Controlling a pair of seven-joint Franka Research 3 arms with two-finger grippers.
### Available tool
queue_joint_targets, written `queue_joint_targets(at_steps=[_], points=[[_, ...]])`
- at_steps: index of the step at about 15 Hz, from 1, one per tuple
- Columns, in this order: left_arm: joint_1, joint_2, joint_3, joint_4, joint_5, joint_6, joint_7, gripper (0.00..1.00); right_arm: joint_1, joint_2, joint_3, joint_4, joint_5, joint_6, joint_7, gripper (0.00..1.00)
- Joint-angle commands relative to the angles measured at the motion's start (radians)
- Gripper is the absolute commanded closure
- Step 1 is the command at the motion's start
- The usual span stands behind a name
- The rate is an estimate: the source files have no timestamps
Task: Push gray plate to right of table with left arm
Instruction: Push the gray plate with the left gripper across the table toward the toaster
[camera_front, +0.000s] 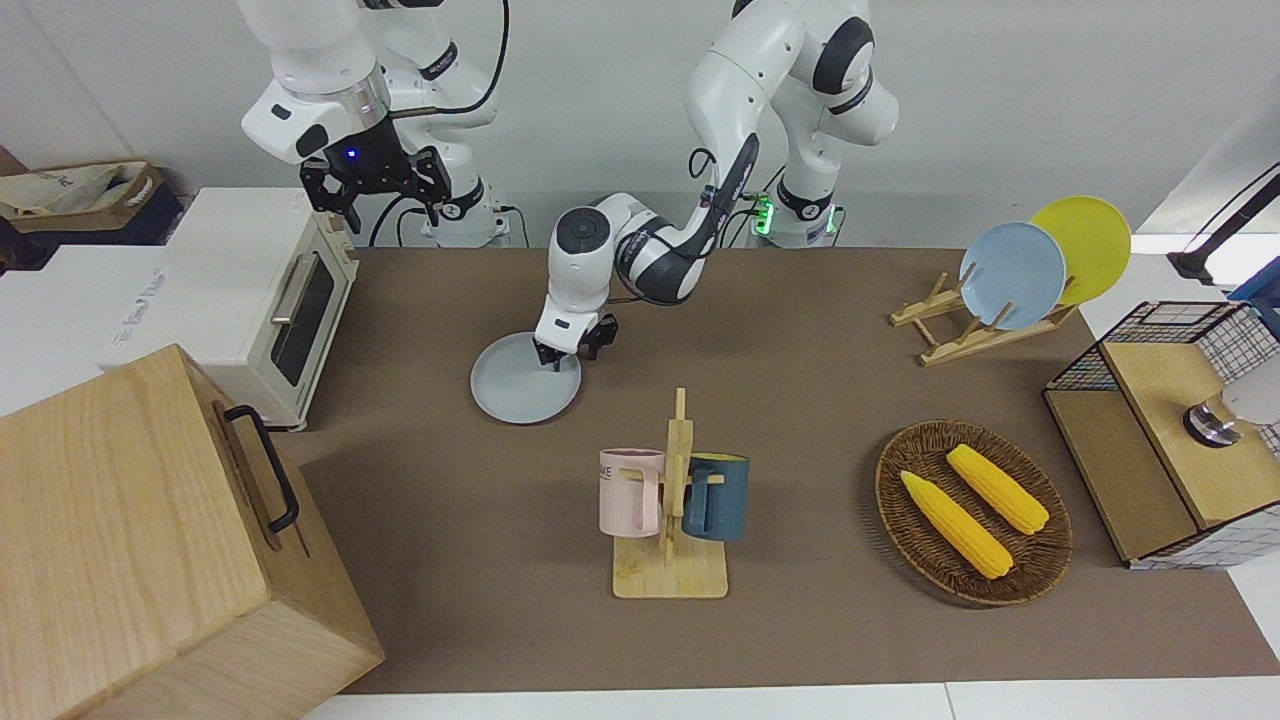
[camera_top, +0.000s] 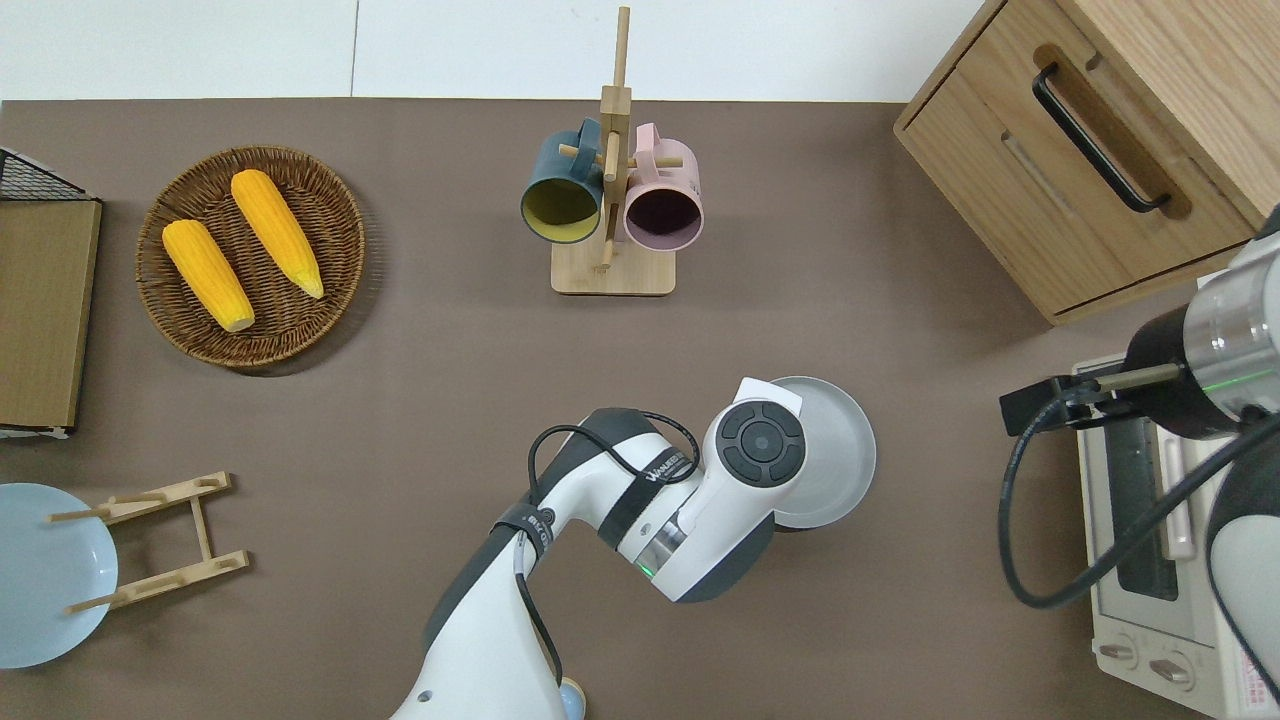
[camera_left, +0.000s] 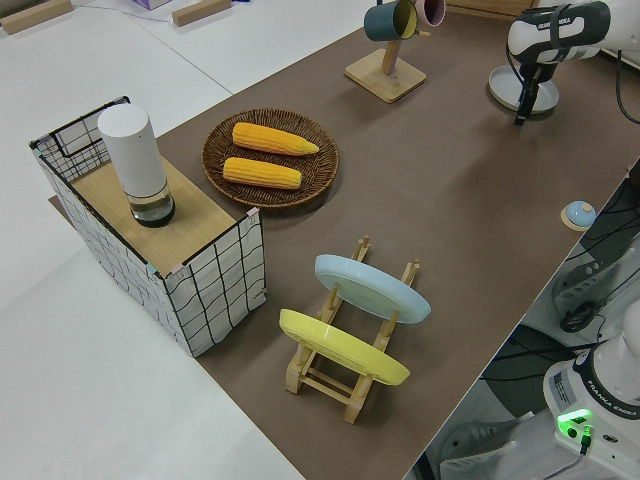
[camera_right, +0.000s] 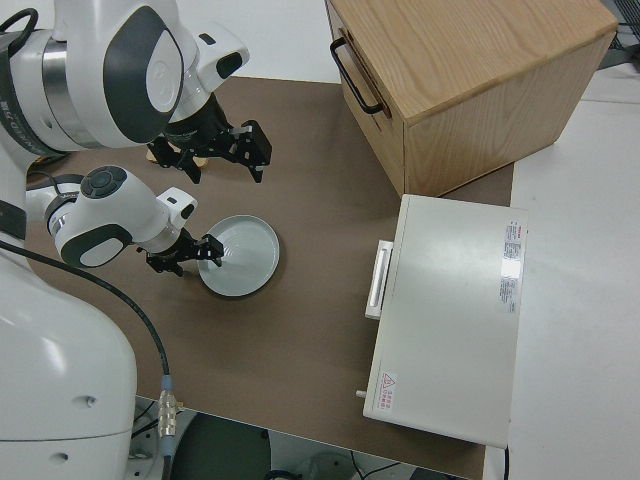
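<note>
The gray plate (camera_front: 520, 385) lies flat on the brown table (camera_front: 800, 400), nearer to the robots than the mug rack and beside the toaster oven toward the left arm's end. It also shows in the overhead view (camera_top: 835, 450) and the right side view (camera_right: 245, 258). My left gripper (camera_front: 570, 354) points down at the plate's edge on the side toward the left arm's end, fingers apart, one fingertip (camera_right: 212, 253) just inside the rim. The overhead view hides it under the wrist. My right arm is parked, its gripper (camera_front: 378, 200) open.
A white toaster oven (camera_front: 240, 290) and a wooden drawer box (camera_front: 150, 540) stand at the right arm's end. A mug rack (camera_front: 670, 500), a corn basket (camera_front: 972, 512), a plate rack with blue and yellow plates (camera_front: 1010, 280) and a wire shelf (camera_front: 1170, 430) stand toward the left arm's end.
</note>
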Motion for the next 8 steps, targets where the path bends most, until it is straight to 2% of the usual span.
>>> queue_joint_targets(at_steps=[1, 4, 8], points=[[-0.002, 0.007, 0.011, 0.055, 0.022, -0.084, -0.009, 0.01, -0.019, -0.003, 0.012, 0.008, 0.004, -0.016, 0.001, 0.017], [0.000, -0.019, 0.013, 0.096, 0.021, -0.199, 0.004, 0.01, -0.019, -0.003, 0.014, 0.008, 0.004, -0.015, 0.002, 0.017], [0.029, -0.113, 0.019, 0.115, 0.022, -0.364, 0.127, 0.01, -0.019, -0.003, 0.014, 0.008, 0.004, -0.015, 0.002, 0.017]])
